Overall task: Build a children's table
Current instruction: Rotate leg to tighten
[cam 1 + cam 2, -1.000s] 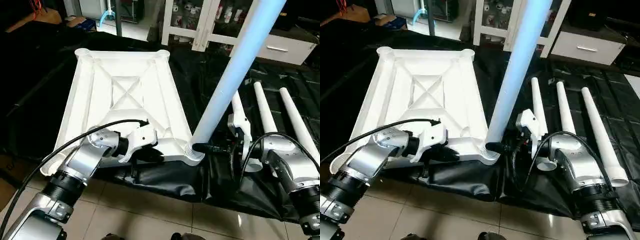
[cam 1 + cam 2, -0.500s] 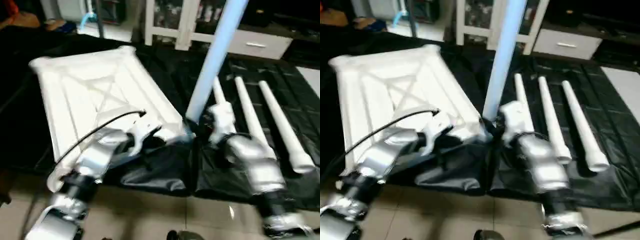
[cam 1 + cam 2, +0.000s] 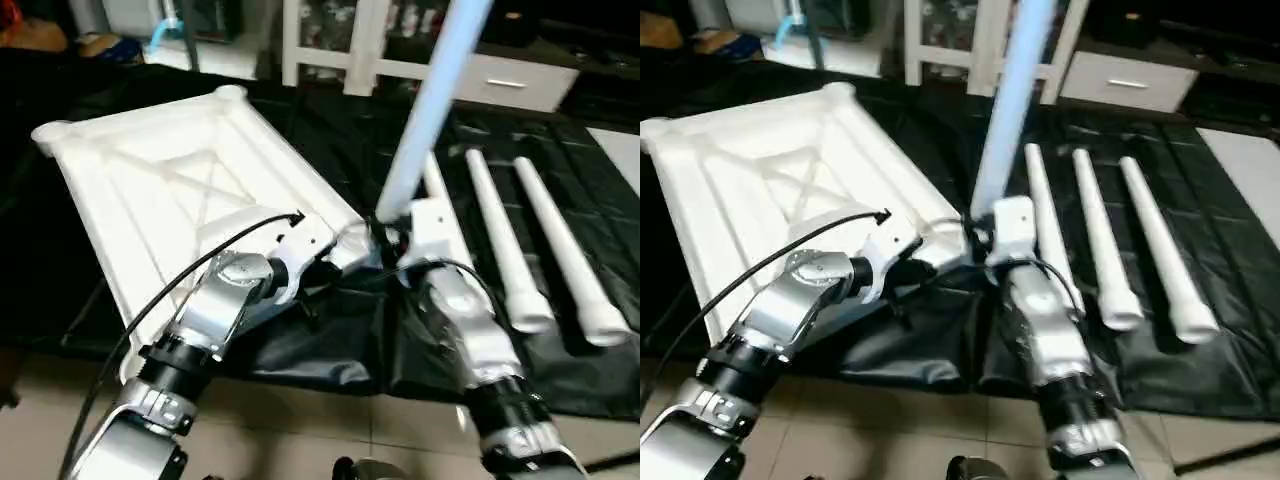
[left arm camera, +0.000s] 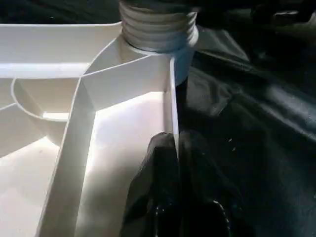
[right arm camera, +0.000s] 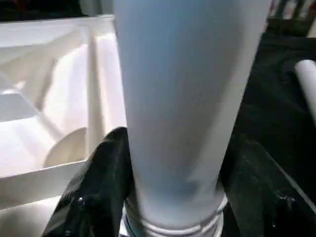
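White top (image 3: 170,190) lies underside up; one leg (image 3: 420,120) stands in its corner socket, apparently seated. Right claw (image 5: 173,197) grips it; left claw (image 4: 173,173) pinches the rim. Three legs (image 3: 520,250) remain.

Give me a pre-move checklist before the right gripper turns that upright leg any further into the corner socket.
1. Left gripper clamped on the tabletop's rim: ok.
2. Right gripper fingers on both sides of the upright leg: ok.
3. Leg base sits in the corner socket: ok.
4. Thread fully seated: cannot tell.
5. Three spare legs lie apart on the black sheet: ok.
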Tool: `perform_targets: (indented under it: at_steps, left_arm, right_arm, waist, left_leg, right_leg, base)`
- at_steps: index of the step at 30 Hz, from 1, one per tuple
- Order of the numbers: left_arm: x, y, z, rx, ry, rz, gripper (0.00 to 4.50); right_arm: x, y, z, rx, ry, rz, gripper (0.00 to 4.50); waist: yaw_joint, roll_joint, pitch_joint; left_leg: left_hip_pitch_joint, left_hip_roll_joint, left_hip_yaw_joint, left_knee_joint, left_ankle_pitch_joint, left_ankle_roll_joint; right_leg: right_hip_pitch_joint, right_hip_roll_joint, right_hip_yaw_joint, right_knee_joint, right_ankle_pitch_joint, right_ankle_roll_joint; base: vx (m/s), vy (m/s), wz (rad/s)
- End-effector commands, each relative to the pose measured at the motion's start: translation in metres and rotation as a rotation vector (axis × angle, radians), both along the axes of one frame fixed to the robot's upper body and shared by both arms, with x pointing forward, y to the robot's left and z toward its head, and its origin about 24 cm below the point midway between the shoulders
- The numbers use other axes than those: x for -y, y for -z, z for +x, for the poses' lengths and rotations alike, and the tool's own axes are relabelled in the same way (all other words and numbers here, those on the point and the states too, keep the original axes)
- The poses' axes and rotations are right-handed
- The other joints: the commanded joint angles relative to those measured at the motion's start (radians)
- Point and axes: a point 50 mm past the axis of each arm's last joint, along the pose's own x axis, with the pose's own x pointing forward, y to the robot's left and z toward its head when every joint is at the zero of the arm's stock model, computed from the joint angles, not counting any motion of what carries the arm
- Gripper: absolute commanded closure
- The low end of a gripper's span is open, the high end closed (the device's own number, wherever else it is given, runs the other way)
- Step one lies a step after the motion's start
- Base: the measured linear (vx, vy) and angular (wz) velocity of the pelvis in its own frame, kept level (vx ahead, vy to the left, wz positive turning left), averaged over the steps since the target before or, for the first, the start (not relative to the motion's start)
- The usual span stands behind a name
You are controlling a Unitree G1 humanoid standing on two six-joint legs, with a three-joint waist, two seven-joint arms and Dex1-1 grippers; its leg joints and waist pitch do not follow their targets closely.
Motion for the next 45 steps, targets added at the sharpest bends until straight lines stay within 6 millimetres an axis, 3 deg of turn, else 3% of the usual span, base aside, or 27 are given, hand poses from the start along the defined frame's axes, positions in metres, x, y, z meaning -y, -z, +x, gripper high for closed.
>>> perform_targets:
  at_steps: [1, 3, 4, 8, 9, 12, 14, 16, 19, 24, 25, 32, 40, 45]
  left_arm:
    - [0.006, 0.005, -0.012, 0.0, 0.138, 0.012, 4.5]
    - [0.001, 0.005, -0.02, 0.006, 0.233, 0.019, 4.5]
    - [-0.005, 0.007, -0.027, -0.009, 0.308, 0.038, 4.5]
    - [-0.014, 0.009, -0.037, -0.045, 0.383, 0.061, 4.5]
    - [-0.018, 0.008, -0.041, -0.063, 0.406, 0.044, 4.5]
    - [-0.021, 0.007, -0.043, -0.07, 0.411, 0.036, 4.5]
    - [-0.024, 0.007, -0.042, -0.07, 0.415, 0.042, 4.5]
    - [-0.026, 0.007, -0.042, -0.069, 0.428, 0.042, 4.5]
    - [-0.026, 0.006, -0.043, -0.069, 0.438, 0.039, 4.5]
    - [-0.025, 0.005, -0.043, -0.07, 0.448, 0.028, 4.5]
    - [-0.024, 0.004, -0.043, -0.069, 0.447, 0.027, 4.5]
    - [-0.024, 0.005, -0.042, -0.07, 0.447, 0.028, 4.5]
    - [-0.025, 0.006, -0.042, -0.071, 0.432, 0.033, 4.5]
    - [-0.023, 0.007, -0.034, -0.071, 0.345, 0.032, 4.5]
  right_arm:
    - [0.005, -0.012, -0.002, 0.04, -0.084, 0.024, 1.41]
    - [0.012, -0.018, -0.005, 0.052, -0.172, 0.016, 1.33]
    - [0.02, -0.02, -0.008, 0.048, -0.252, -0.023, 1.19]
    - [0.034, -0.021, -0.015, 0.048, -0.377, -0.084, 1.07]
    - [0.044, -0.023, -0.02, 0.044, -0.452, -0.112, 1.07]
    - [0.055, -0.024, -0.025, 0.029, -0.522, -0.136, 1.07]
    - [0.064, -0.023, -0.03, 0.005, -0.585, -0.178, 1.07]
    - [0.069, -0.023, -0.033, -0.02, -0.629, -0.187, 1.07]
    - [0.071, -0.022, -0.034, -0.033, -0.66, -0.189, 1.07]
    - [0.073, -0.021, -0.033, -0.043, -0.695, -0.207, 1.07]
    - [0.075, -0.023, -0.033, -0.047, -0.713, -0.207, 1.29]
    - [0.082, -0.021, -0.036, -0.092, -0.762, -0.188, 1.73]
    - [0.076, -0.015, -0.034, -0.102, -0.718, -0.129, 2.3]
    - [0.066, -0.004, -0.027, -0.114, -0.573, -0.11, 2.52]
  waist:
    - [0.009, 0.009, -0.059]
    - [0.015, 0.009, -0.059]
    - [0.02, 0.013, -0.059]
    - [0.028, 0.011, -0.059]
    - [0.029, 0.016, -0.057]
    - [0.035, 0.008, -0.054]
    - [0.041, 0.01, -0.051]
    - [0.04, 0.004, -0.051]
    - [0.041, 0.004, -0.055]
    - [0.041, 0.001, -0.058]
    - [0.041, 0.001, -0.059]
    - [0.047, -0.001, -0.063]
    - [0.046, -0.001, -0.065]
    - [0.035, -0.005, -0.057]
  left_leg:
    - [0.008, 0.025, -0.009, -0.072, -0.182, 0.073]
    - [0.009, 0.029, -0.008, -0.07, -0.151, 0.092]
    - [0.016, 0.028, -0.004, -0.068, -0.128, 0.099]
    - [0.013, 0.031, -0.001, -0.065, -0.102, 0.114]
    - [0.016, 0.031, -0.001, -0.066, -0.108, 0.11]
    - [0.017, 0.032, -0.001, -0.067, -0.156, 0.098]
    - [0.023, 0.034, 0.001, -0.068, -0.178, 0.089]
    - [0.017, 0.032, -0.001, -0.068, -0.185, 0.081]
    - [0.017, 0.031, -0.002, -0.066, -0.175, 0.083]
    - [0.012, 0.03, -0.002, -0.061, -0.142, 0.095]
    - [0.012, 0.03, -0.003, -0.06, -0.129, 0.103]
    - [0.013, 0.03, -0.001, -0.055, -0.11, 0.124]
    - [0.011, 0.029, -0.002, -0.054, -0.114, 0.117]
    - [0.007, 0.027, -0.007, -0.058, -0.206, 0.063]
  right_leg:
    - [0.056, -0.049, 0.046, -0.054, -0.185, -0.193]
    - [0.06, -0.049, 0.046, -0.046, -0.139, -0.211]
    - [0.055, -0.048, 0.047, -0.043, -0.116, -0.227]
    - [0.062, -0.05, 0.049, -0.035, -0.087, -0.25]
    - [0.059, -0.049, 0.049, -0.038, -0.096, -0.256]
    - [0.059, -0.052, 0.05, -0.044, -0.164, -0.252]
    - [0.054, -0.051, 0.051, -0.051, -0.208, -0.239]
    - [0.056, -0.053, 0.052, -0.053, -0.253, -0.22]
    - [0.055, -0.053, 0.053, -0.054, -0.263, -0.209]
    - [0.057, -0.053, 0.052, -0.047, -0.227, -0.22]
    - [0.058, -0.052, 0.052, -0.044, -0.208, -0.227]
    - [0.061, -0.053, 0.051, -0.04, -0.191, -0.241]
    - [0.061, -0.051, 0.05, -0.039, -0.2, -0.238]
    - [0.055, -0.053, 0.05, -0.055, -0.367, -0.187]
  base:
    - [0.0, 0.0, 0.0]
    - [0.0, 0.0, 0.0]
    - [0.0, 0.0, 0.0]
    - [0.0, 0.0, 0.0]
    - [0.0, 0.0, 0.0]
    - [0.0, 0.0, 0.0]
    - [0.0, 0.0, 0.0]
    - [0.0, 0.0, 0.0]
    - [0.0, 0.0, 0.0]
    - [0.0, 0.0, 0.0]
    - [0.0, 0.0, 0.0]
    - [0.0, 0.0, 0.0]
    - [0.0, 0.0, 0.0]
    - [0.0, 0.0, 0.0]
